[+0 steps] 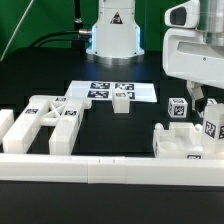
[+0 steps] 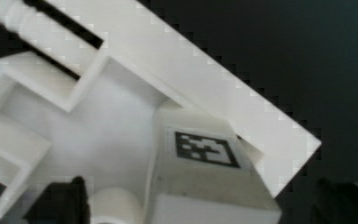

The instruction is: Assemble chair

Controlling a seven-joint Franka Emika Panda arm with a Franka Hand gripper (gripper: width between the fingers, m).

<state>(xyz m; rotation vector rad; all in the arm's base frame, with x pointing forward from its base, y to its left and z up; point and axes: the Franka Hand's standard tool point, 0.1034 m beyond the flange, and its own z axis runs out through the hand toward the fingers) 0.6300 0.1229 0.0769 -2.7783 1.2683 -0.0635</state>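
The chair's white pieces lie in two groups. At the exterior view's right stands a chunky base piece (image 1: pixel 185 145) with two tagged blocks (image 1: pixel 178 108) (image 1: pixel 213 122) on or beside it. My gripper (image 1: pixel 196 96) hangs just above this group. In the wrist view a white piece with a square tag (image 2: pixel 206 148) and a long flat panel (image 2: pixel 194 70) fills the picture. My dark fingers (image 2: pixel 60 200) stand wide apart on either side of that piece, so the gripper (image 2: pixel 202 205) looks open. The picture is blurred and no firm hold shows.
A cut-out frame (image 1: pixel 50 122) and a white block (image 1: pixel 6 126) lie at the exterior view's left. A small white block (image 1: pixel 122 101) stands just in front of the marker board (image 1: pixel 95 90). The long white border rail (image 1: pixel 100 165) runs along the front. The robot base (image 1: pixel 112 35) stands at the back.
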